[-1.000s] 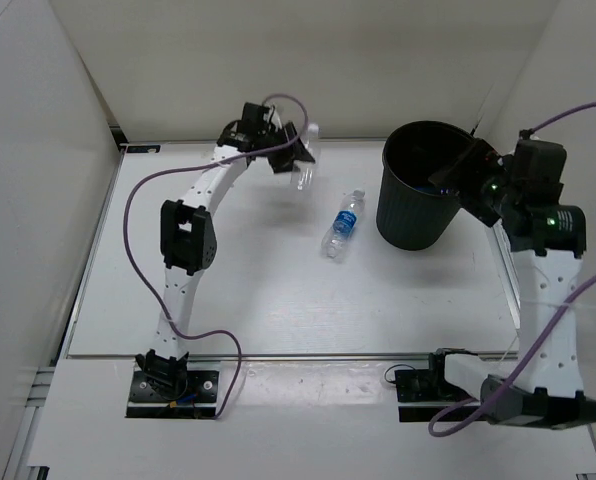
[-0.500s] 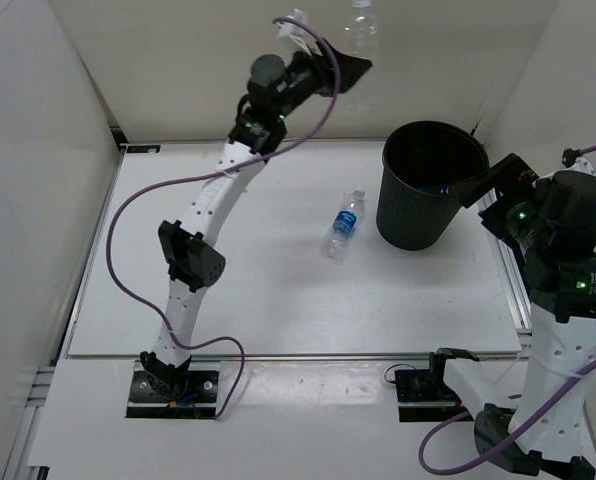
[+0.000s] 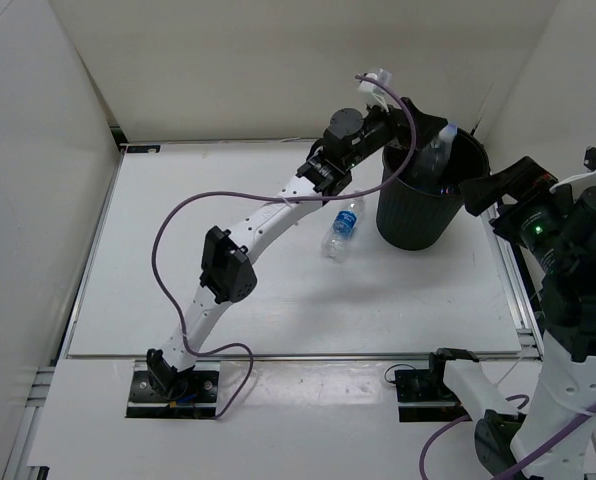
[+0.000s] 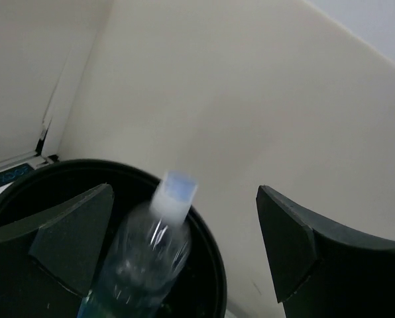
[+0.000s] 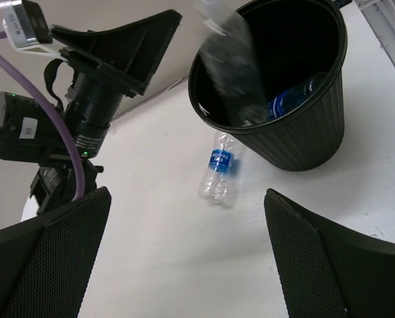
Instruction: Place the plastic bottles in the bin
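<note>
1. Now left gripper (image 4: 183, 218) is spread wide over bin (image 3: 418, 215) mouth; blurred clear bottle (image 4: 144, 258) is loose between its fingers.
2. Right gripper (image 5: 187, 199) is also wide apart.
3. Blue-label bottle (image 3: 344, 225) lies on table (image 3: 128, 250) beside bin; second blue-label bottle (image 5: 291, 99) is inside.

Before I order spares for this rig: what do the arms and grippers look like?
Both arms, left arm and right arm, are white perforated links with black joint housings. A purple cable runs along each. The left gripper and right gripper have black, wedge-shaped fingers. Green lights glow on the right arm.
</note>
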Action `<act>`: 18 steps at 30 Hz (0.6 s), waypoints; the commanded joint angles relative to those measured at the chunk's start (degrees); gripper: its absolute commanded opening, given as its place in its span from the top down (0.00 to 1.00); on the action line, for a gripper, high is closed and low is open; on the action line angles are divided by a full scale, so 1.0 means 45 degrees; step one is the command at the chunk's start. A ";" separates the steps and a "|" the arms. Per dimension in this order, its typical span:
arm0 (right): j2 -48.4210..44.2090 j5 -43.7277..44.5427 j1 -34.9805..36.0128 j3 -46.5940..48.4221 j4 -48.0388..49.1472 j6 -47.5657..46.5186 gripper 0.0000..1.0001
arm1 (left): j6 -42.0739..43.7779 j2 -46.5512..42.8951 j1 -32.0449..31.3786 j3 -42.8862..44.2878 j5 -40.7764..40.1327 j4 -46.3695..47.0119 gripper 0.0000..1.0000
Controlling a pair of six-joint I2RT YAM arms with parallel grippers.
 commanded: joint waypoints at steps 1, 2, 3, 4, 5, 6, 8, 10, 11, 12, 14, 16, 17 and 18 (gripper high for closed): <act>0.0325 -0.0826 0.0062 0.0005 0.0507 -0.0083 0.00 | 0.0868 -0.1448 0.0204 -0.0490 -0.0827 -0.0128 0.00; 0.0327 -0.0963 0.0062 0.0005 0.0700 0.0033 0.00 | 0.0985 -0.1743 0.0380 -0.0686 -0.0827 -0.0303 0.00; 0.0462 -0.1081 0.0062 0.0005 0.0818 0.0035 0.00 | 0.0986 -0.2113 0.0787 -0.0998 -0.0827 -0.0460 0.00; 0.0599 -0.1082 0.0062 0.0005 0.0819 0.0035 0.00 | 0.1160 -0.3161 0.1004 -0.2199 -0.0827 -0.0461 0.00; 0.0600 -0.1198 0.0062 0.0005 0.0819 0.0035 0.00 | 0.1607 -0.3790 0.1374 -0.3082 -0.0827 -0.0577 0.00; 0.0716 -0.1199 0.0062 0.0005 0.0819 0.0035 0.00 | 0.1882 -0.4473 0.1513 -0.4135 -0.0827 -0.0578 0.00; 0.0717 -0.1373 0.0062 -0.0131 0.0935 0.0151 0.00 | 0.2041 -0.6369 0.1747 -0.7454 -0.1624 -0.0578 0.00; 0.0717 -0.1627 0.0062 -0.0404 0.1053 0.0268 0.00 | 0.2041 -0.7599 0.2274 -0.9584 -0.1939 -0.0735 0.00; 0.0717 -0.1629 0.0062 -0.0734 0.1054 0.0269 0.00 | 0.1790 -0.8456 0.2469 -1.1335 -0.1940 -0.0735 0.00; 0.0582 -0.1745 0.0062 -0.0892 0.1054 0.0269 0.00 | 0.1787 -0.8735 0.2877 -1.2048 -0.1515 -0.0735 0.00; 0.0581 -0.1746 0.0062 -0.1185 0.1054 0.0386 0.00 | 0.2040 -0.8875 0.3192 -1.3414 -0.0050 -0.0889 0.00; 0.0463 -0.1863 0.0062 -0.1596 0.1054 0.0522 0.00 | 0.2217 -0.8875 0.3329 -1.3967 0.0596 -0.1008 0.00; 0.0463 -0.2018 0.0062 -0.1597 0.1054 0.0523 0.00 | 0.2371 -0.8585 0.3331 -1.4105 0.1043 -0.1008 0.00; 0.0463 -0.2213 0.0062 -0.1790 0.1170 0.0523 0.00 | 0.2528 -0.8389 0.3157 -1.4106 0.1048 -0.1143 0.00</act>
